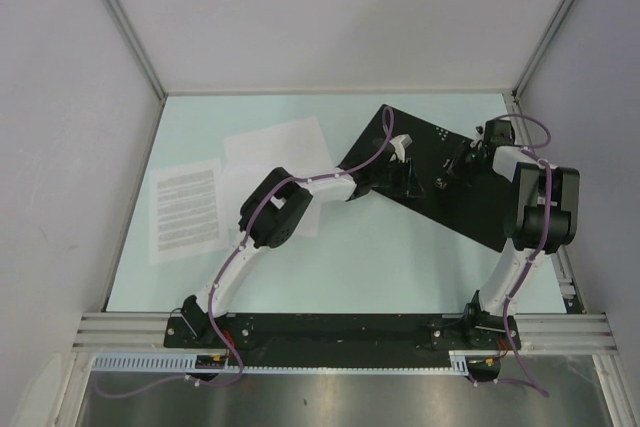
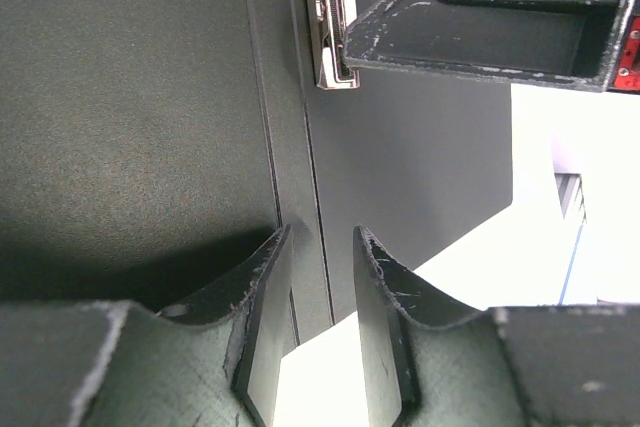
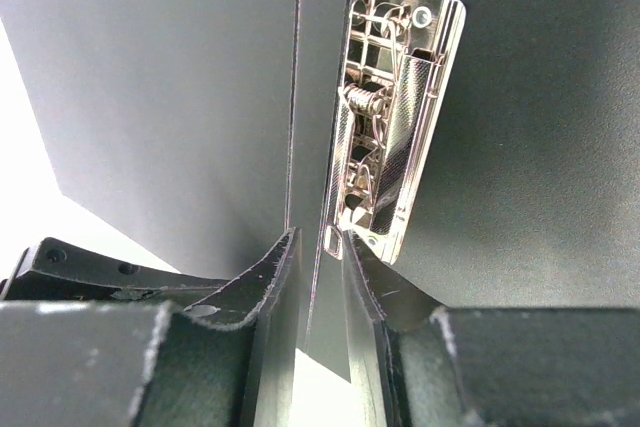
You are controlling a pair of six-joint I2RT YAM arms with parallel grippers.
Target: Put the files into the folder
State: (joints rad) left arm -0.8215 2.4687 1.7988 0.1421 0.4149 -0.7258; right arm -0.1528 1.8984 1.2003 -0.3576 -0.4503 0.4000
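The folder (image 1: 480, 212) lies open on the table at centre right, black inside up, with small white dots near its far edge. A metal clip (image 3: 395, 117) sits beside its spine and also shows in the left wrist view (image 2: 330, 17). My left gripper (image 1: 400, 185) hangs over the spine near the folder's edge, its jaws (image 2: 318, 235) slightly apart and empty. My right gripper (image 1: 452, 169) faces it, its jaws (image 3: 318, 235) narrowly apart at the clip's end. The text sheet (image 1: 187, 209) lies at the left. Two blank sheets (image 1: 278, 147) lie between it and the folder, one partly under my left arm.
Grey walls with metal frame posts (image 1: 125, 22) enclose the table on three sides. A rail (image 1: 330, 329) runs along the near edge at the arm bases. The right arm's elbow (image 1: 545, 207) stands over the folder's right corner.
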